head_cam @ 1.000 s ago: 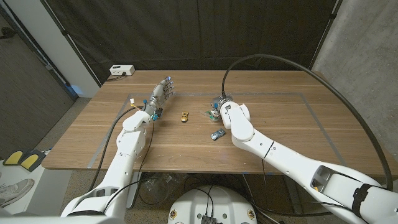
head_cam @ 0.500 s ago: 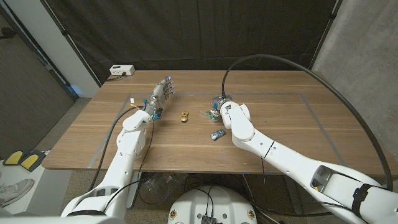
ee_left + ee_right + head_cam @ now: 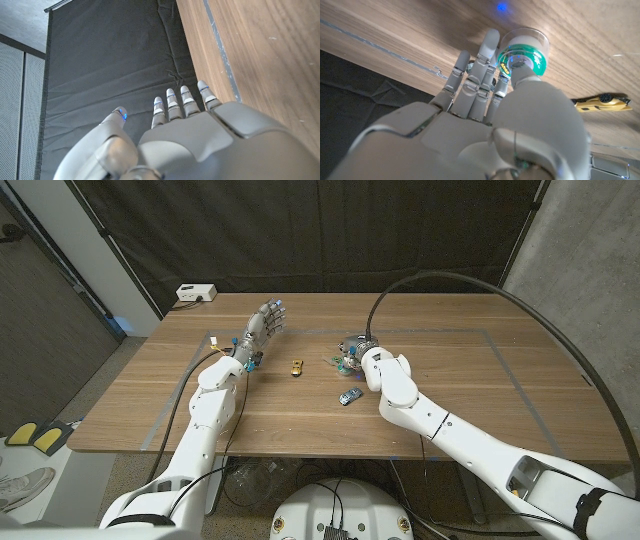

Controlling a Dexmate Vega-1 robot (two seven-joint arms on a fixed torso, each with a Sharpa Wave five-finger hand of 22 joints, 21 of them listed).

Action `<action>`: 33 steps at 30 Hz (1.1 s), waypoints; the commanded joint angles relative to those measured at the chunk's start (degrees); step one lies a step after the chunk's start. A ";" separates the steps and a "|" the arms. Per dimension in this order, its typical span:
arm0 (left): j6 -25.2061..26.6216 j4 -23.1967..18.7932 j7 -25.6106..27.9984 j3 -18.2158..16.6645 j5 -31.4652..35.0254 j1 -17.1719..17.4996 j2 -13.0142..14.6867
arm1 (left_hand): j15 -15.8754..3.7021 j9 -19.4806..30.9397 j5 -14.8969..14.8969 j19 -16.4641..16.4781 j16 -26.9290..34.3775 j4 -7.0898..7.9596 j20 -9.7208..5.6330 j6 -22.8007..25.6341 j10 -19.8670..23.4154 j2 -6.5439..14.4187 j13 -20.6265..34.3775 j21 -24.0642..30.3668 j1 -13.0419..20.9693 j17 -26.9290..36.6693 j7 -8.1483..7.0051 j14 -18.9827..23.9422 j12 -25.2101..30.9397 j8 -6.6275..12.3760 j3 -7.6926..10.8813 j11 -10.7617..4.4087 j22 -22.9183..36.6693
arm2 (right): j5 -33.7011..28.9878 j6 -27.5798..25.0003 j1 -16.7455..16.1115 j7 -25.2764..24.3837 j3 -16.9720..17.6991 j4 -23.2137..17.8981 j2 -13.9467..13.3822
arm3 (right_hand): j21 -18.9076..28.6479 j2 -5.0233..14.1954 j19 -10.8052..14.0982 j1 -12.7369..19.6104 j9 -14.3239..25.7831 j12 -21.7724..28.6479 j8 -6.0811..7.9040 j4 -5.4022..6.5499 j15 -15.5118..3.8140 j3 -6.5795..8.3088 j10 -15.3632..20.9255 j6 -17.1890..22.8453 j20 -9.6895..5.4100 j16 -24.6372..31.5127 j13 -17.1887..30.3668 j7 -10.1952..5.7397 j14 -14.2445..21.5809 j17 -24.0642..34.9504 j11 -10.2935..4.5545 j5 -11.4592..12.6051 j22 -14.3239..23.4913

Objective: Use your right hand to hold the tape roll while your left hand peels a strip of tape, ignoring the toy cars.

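- At the far left of the wooden table point(image 3: 180, 405), the left hand point(image 3: 262, 326) is raised above the surface with its fingers point(image 3: 174, 105) extended, slightly apart and holding nothing; it is well apart from the tape roll.
- Near the table's middle, a yellow toy car point(image 3: 296, 366) lies between the two hands, untouched.
- Just right of it, the right hand point(image 3: 356, 352) is at the tape roll point(image 3: 525, 52), a clear roll with a green core standing on the wood.
- In the right wrist view, the thumb point(image 3: 522, 75) comes over the roll's near face while the other fingers point(image 3: 485, 55) reach alongside it on the side away from the yellow car; the roll sits between thumb and fingers, though a firm grip cannot be confirmed.
- A blue toy car point(image 3: 348, 396) lies nearer the robot, beside the right forearm.
- A pale taped outline point(image 3: 505, 365) runs along the table's right part.
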 commanded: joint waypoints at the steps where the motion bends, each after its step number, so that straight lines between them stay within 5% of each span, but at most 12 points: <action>1: 2.35 2.83 -7.79 -0.72 -4.50 -2.26 0.06 | -1.12 0.23 -0.63 0.85 0.37 -4.10 0.30 3.99 3.67 -1.29 0.19 -0.64 5.33 -0.10 0.92 2.65 0.75 0.90 1.06 -0.91 0.08 | 9.74 -0.28 -2.51 -9.63 4.03 -1.84 -1.36 | 0.98 1.93 -0.18 1.72 0.22 0.51 0.06 0.00 -3.05 -0.15 7.14 4.39 -4.54 0.55 5.46 -2.52 -0.15 0.48 -6.36 0.39 0.35; 12: 2.90 5.59 -14.71 -1.67 -4.62 -4.47 0.31 | -1.86 0.29 -1.25 1.06 0.17 -7.16 0.68 6.57 5.31 -2.06 0.25 -0.97 9.44 -0.06 0.85 3.51 0.55 1.11 2.07 -2.66 0.19 | 17.07 -0.10 -3.09 -15.24 5.36 -3.45 -3.47 | 1.97 1.93 -0.73 1.89 0.28 0.65 -0.18 0.16 -3.03 -0.24 7.10 4.47 -4.29 0.62 6.02 -2.32 -0.31 1.08 -6.16 0.41 0.54; 16: 2.94 9.93 -21.56 -1.61 -4.82 -7.27 1.50 | -2.08 0.36 -1.64 -0.37 -0.74 -8.77 1.00 6.21 2.97 -2.96 0.34 -1.77 11.43 0.05 0.36 1.71 -0.81 0.45 2.31 -3.14 0.27 | 20.11 0.67 -3.48 -17.18 6.12 -4.01 -4.34 | 2.27 1.90 -0.94 1.92 0.32 0.65 -0.23 0.20 -3.03 -0.27 6.99 4.52 -4.31 0.62 6.20 -2.29 -0.38 1.27 -6.12 0.40 0.58; 33: -3.73 16.11 -30.43 -1.64 1.05 -11.77 2.89 | -0.35 0.78 -1.08 -2.61 -2.12 -13.78 2.49 2.03 -3.75 -3.70 0.72 -3.54 20.02 0.40 -0.09 -3.90 -3.30 -1.79 4.21 -1.87 0.46 | 34.86 7.99 -4.98 -23.19 10.26 -5.37 -7.06 | 4.01 1.78 -1.60 2.09 0.67 0.94 -0.46 0.41 -3.01 -0.47 7.23 4.73 -4.37 0.77 7.18 -2.17 -0.39 2.32 -6.01 0.42 0.68</action>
